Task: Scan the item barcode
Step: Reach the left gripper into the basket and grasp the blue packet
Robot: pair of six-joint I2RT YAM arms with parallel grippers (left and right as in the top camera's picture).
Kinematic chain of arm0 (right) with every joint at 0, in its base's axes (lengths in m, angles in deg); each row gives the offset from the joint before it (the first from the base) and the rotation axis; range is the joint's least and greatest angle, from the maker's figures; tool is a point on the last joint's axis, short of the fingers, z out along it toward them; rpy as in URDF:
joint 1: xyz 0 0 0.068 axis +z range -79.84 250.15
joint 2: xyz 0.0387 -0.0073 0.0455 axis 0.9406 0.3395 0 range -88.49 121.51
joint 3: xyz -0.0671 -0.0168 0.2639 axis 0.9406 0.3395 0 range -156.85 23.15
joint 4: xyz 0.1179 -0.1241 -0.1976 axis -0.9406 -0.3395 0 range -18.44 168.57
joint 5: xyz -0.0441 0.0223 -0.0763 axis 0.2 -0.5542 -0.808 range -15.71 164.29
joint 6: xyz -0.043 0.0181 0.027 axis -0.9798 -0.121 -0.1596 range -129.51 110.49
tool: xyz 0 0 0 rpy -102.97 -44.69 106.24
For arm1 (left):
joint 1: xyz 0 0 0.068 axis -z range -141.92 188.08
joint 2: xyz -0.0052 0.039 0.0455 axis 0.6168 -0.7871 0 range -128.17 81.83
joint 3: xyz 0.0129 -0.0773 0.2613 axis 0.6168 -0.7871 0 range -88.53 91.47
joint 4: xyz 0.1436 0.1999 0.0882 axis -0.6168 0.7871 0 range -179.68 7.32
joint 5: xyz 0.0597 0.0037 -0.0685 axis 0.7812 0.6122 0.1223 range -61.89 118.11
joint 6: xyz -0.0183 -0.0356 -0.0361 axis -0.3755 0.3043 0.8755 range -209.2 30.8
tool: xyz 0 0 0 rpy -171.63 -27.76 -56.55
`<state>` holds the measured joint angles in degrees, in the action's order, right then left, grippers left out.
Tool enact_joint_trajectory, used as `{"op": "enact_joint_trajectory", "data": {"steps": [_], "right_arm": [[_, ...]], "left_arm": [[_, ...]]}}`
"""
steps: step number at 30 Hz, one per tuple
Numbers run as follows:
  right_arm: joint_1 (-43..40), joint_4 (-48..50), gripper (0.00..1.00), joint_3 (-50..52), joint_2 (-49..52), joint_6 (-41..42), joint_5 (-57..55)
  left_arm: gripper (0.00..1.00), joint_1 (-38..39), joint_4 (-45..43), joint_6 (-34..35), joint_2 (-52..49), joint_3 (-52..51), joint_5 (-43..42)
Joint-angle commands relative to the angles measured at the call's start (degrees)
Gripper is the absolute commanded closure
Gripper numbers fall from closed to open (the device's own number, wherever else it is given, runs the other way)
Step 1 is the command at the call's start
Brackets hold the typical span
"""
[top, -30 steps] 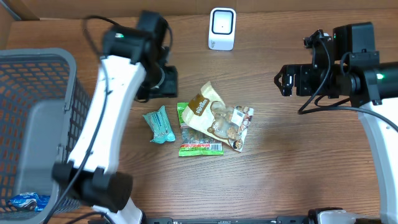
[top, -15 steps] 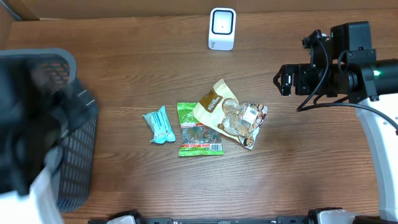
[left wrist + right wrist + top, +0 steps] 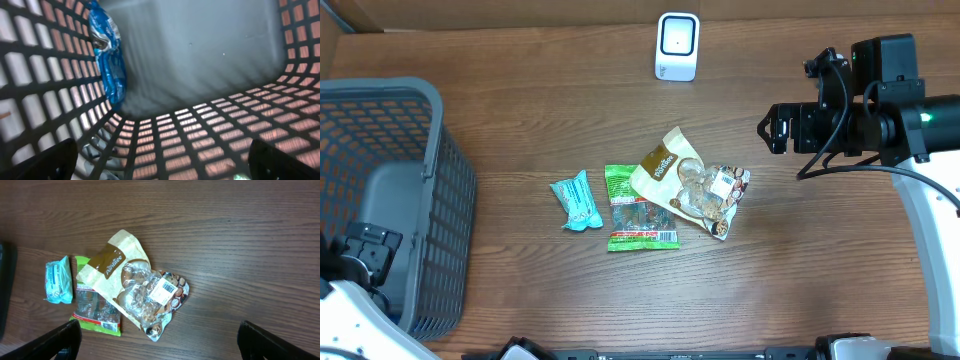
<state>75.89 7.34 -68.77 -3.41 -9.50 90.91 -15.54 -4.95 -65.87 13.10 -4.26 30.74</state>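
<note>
A white scanner [image 3: 677, 45] stands at the table's far edge. Mid-table lie a teal packet [image 3: 576, 200], a green packet [image 3: 638, 210] and a tan pouch [image 3: 665, 165] with a clear window. The tan pouch's white barcode label [image 3: 167, 287] faces up. My right gripper [image 3: 770, 128] hovers open to the right of the pile, holding nothing; in its wrist view the gripper [image 3: 159, 344] frames the pile from above. My left gripper [image 3: 160, 167] is open and empty inside the grey basket [image 3: 415, 120], where a blue packet [image 3: 107, 60] leans on the mesh wall.
The basket fills the left side of the table, and my left arm [image 3: 360, 265] reaches over its near corner. A cardboard edge [image 3: 340, 15] shows at the far left corner. Bare wood surrounds the pile.
My left arm swung from beside the pile over to the basket at the left, its jaws opening. The tan pouch shifted slightly right. The right arm stayed put.
</note>
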Motion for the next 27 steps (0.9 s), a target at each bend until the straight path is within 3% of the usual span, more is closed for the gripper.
{"op": "enact_joint_trajectory", "data": {"steps": [1, 8, 15, 27], "right_arm": [[0.31, 0.2, 0.0, -1.68, -0.17, 0.15, 0.7], [0.31, 0.15, 0.0, -1.68, -0.17, 0.15, 0.7], [0.31, 0.04, 0.0, -1.68, -0.17, 0.15, 0.68], [0.31, 0.52, 0.0, -1.68, -0.17, 0.13, 0.63]], "left_arm": [[0.0, -2.34, -0.74, -3.23, -4.57, -0.17, -2.67], [0.0, -6.88, -3.23, 0.87, -12.55, -4.46, 0.59], [0.0, -14.64, -10.51, 3.5, -16.26, -13.18, -1.79], [0.0, -14.97, -23.65, 3.87, -16.28, -23.78, -0.92]]}}
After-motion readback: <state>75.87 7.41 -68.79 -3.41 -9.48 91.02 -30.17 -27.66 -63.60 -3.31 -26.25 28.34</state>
